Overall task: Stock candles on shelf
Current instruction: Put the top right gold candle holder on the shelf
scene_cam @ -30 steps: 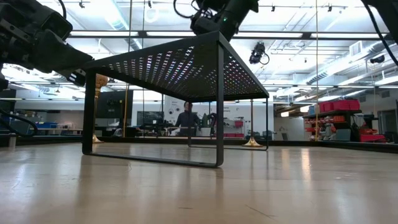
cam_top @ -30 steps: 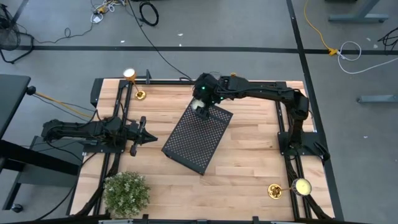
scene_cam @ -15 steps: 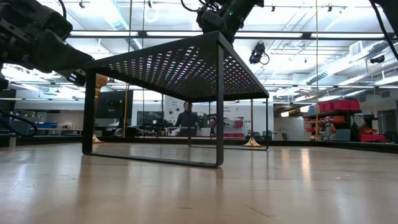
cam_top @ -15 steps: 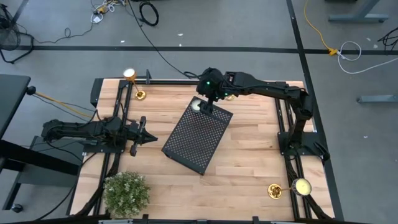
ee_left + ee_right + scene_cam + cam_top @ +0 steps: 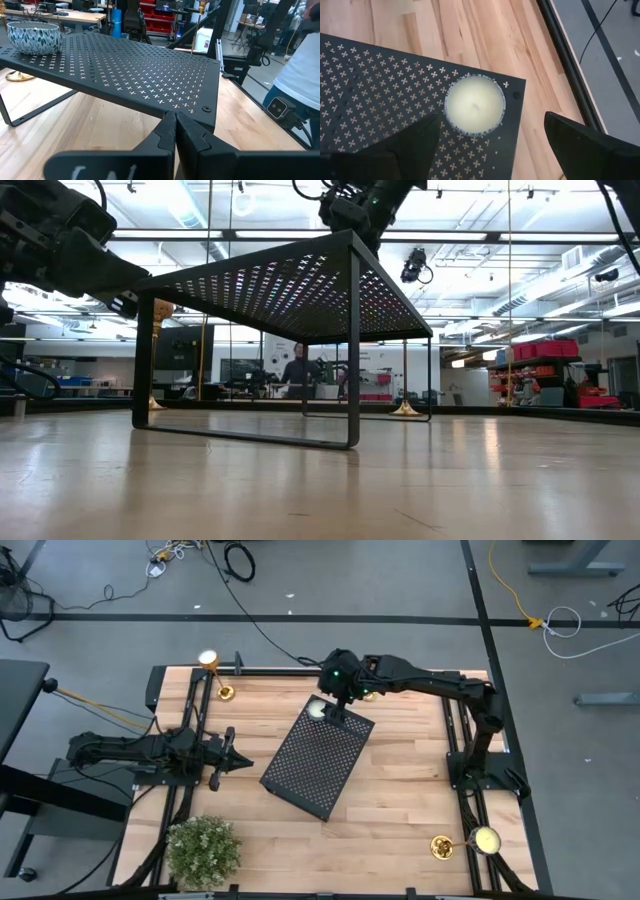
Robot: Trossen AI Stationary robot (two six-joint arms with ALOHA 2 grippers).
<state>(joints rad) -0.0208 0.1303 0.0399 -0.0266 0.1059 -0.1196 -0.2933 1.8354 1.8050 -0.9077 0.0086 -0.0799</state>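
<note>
- The black rectangular perforated-metal shelf (image 5: 318, 757) stands on thin legs near the middle of the light wooden tabletop (image 5: 400, 810), turned at an angle to its edges.
- A round candle in a blue-and-white patterned bowl with cream wax (image 5: 474, 105) sits on the shelf's far corner, just inside the corner's edges; it shows as a pale disc (image 5: 316, 709) from above and as a patterned bowl (image 5: 34, 36) from the left wrist.
- The right gripper (image 5: 335, 710) hangs just above that candle, its dark fingers (image 5: 585, 142) spread wide on either side of it and not touching it.
- The left gripper (image 5: 238, 762) is held in the air near the tabletop's left edge, pointing at the shelf, fingers pressed together and holding nothing.
- A slim gold candlestick with a round brass base (image 5: 225, 692) and pale top stands at the tabletop's far-left corner.
- Another gold candlestick (image 5: 441, 846) stands at the near-right corner.
- A bushy green plant (image 5: 204, 850) occupies the near-left corner.
</note>
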